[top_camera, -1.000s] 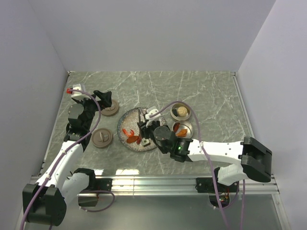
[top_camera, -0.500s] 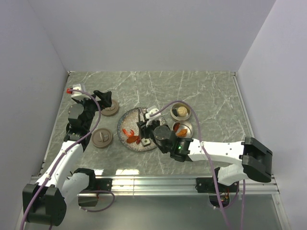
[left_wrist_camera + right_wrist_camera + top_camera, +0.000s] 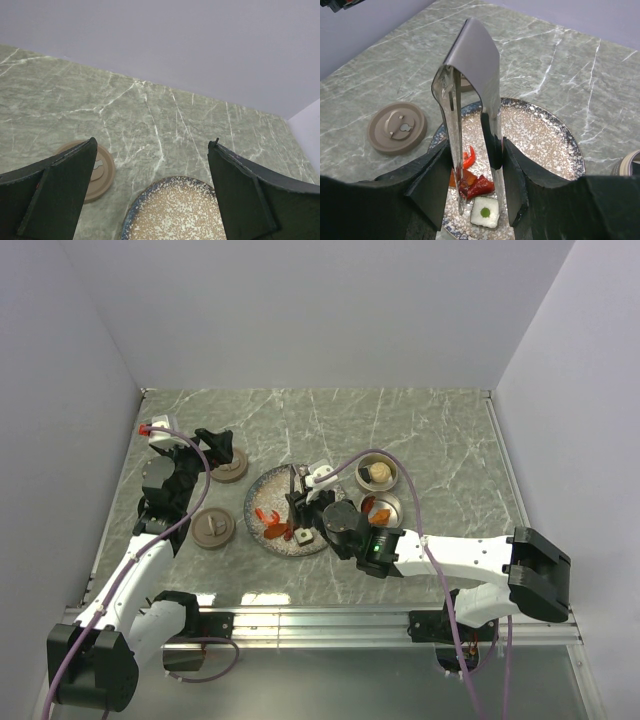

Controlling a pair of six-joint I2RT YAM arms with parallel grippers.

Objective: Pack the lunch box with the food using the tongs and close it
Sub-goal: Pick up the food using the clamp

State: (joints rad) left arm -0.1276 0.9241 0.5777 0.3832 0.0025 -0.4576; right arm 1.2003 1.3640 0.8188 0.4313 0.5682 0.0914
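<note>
Right gripper [image 3: 476, 150]: clenched on the tongs [image 3: 470, 75], pressing the two arms partway together. The tongs stand almost upright over the near-left part of the plate [image 3: 565, 135], with the tips down on either side of the red pieces [image 3: 475, 186]. A white square [image 3: 484, 214] lies just nearer than these on the plate. It cannot be told whether the tips actually pinch a piece.

Left gripper [image 3: 154, 145]: jaws spread wide and holding nothing, off the plate's left edge beside a brown lid [image 3: 97, 170].

Two open tins stand off the plate's right edge. The far tin [image 3: 361, 475] holds a pale ball [image 3: 378, 472] and the near tin [image 3: 399, 505] holds orange bits [image 3: 379, 512].

Hazards, as judged:
- The red pieces lie bunched, so a squeeze may catch only an edge and the piece may drop between the plate and the tins.
- The tips may skid on the plate's glaze and push food toward the rim.
- The tongs may pivot between the fingers [image 3: 435, 180] under load and miss the tin mouth.
- The right arm crosses close over the near tin and could knock it.
</note>
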